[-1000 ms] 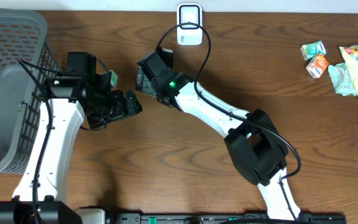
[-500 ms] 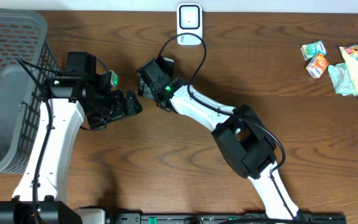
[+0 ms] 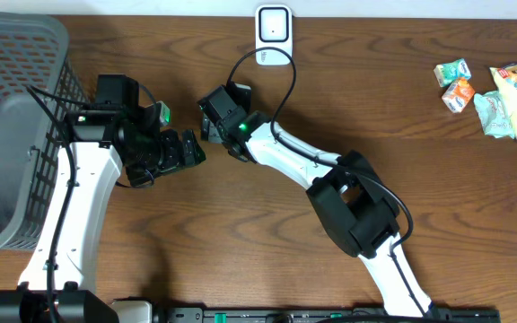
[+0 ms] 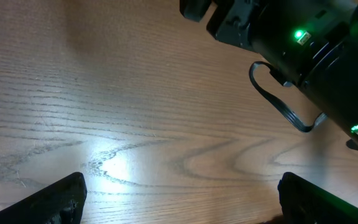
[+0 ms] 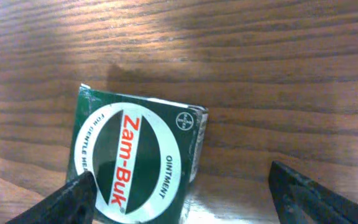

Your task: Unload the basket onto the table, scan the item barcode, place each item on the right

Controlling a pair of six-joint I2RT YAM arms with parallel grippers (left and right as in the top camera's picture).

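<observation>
Two grippers over wooden table [image 3: 240, 251], both with jaws apart

- Left gripper [image 4: 180, 186]: jaws spread wide, nothing between, bare wood below
- Right gripper [image 5: 182, 180]: jaws apart, clamped on nothing
- Green Zam-Buk ointment box [image 5: 138, 162]: flat on table, label up, at 7 o'clock in right wrist view; lower corner overlapped by finger [image 5: 73, 199]; opposite finger well apart
- Overhead: white scanner [image 3: 274, 36] at 12 o'clock table edge, grey basket [image 3: 7, 54] at 9 o'clock, snack packets [image 3: 496, 90] at 2 o'clock
</observation>
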